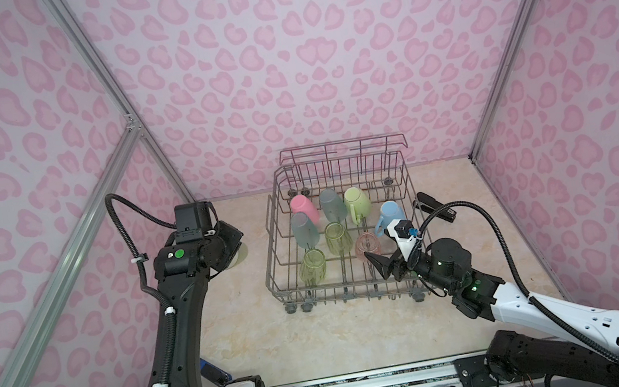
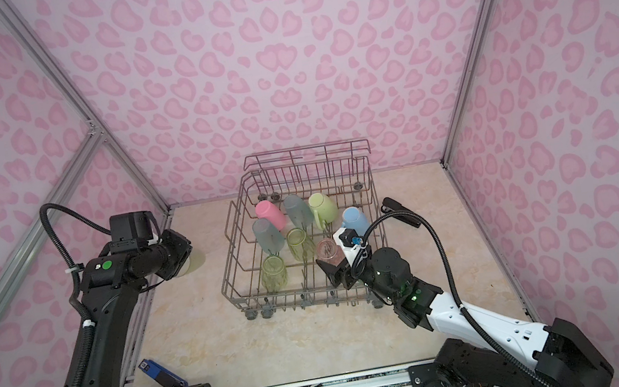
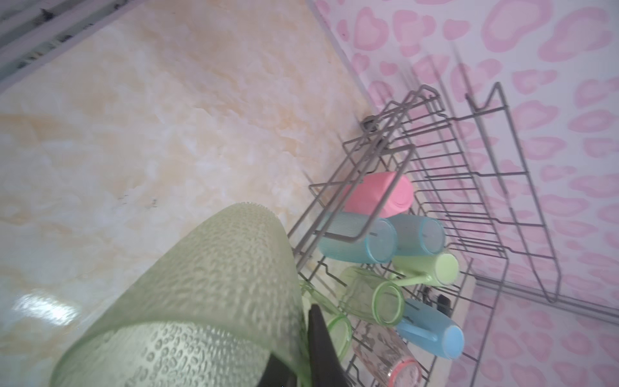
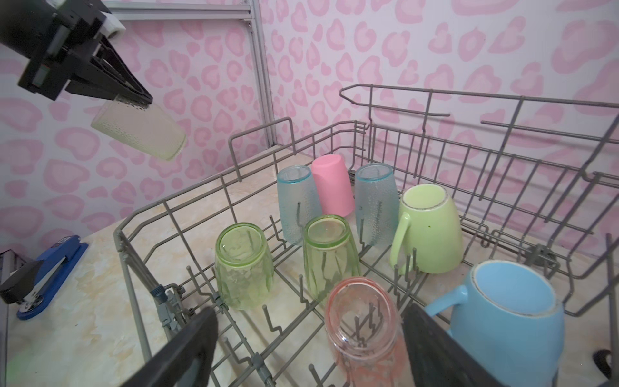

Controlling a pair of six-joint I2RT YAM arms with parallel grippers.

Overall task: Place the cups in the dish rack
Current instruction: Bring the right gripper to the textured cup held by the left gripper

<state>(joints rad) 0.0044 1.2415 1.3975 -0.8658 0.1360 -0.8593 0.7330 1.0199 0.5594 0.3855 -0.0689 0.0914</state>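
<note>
My left gripper (image 1: 229, 241) is shut on the wall of a pale green dimpled cup (image 1: 241, 254) (image 3: 201, 301), which hangs tilted in the air left of the dish rack (image 1: 272, 284) (image 4: 201, 187). In the rack stand, mouth down, a pink cup (image 1: 304, 208), two teal cups (image 1: 332, 204), two green tumblers (image 1: 313, 265), a light-green mug (image 1: 357, 201), a light-blue mug (image 1: 390, 215) and a salmon tumbler (image 1: 367, 245) (image 4: 361, 321). My right gripper (image 1: 386, 264) (image 4: 311, 348) is open low over the rack's front right. The salmon tumbler stands between its fingers, close to one.
A black stapler (image 1: 434, 206) lies right of the rack. A blue stapler (image 2: 162, 373) lies at the front left, near the left arm's base. Pink patterned walls close in the back and both sides. A metal rail (image 1: 371, 380) runs along the front.
</note>
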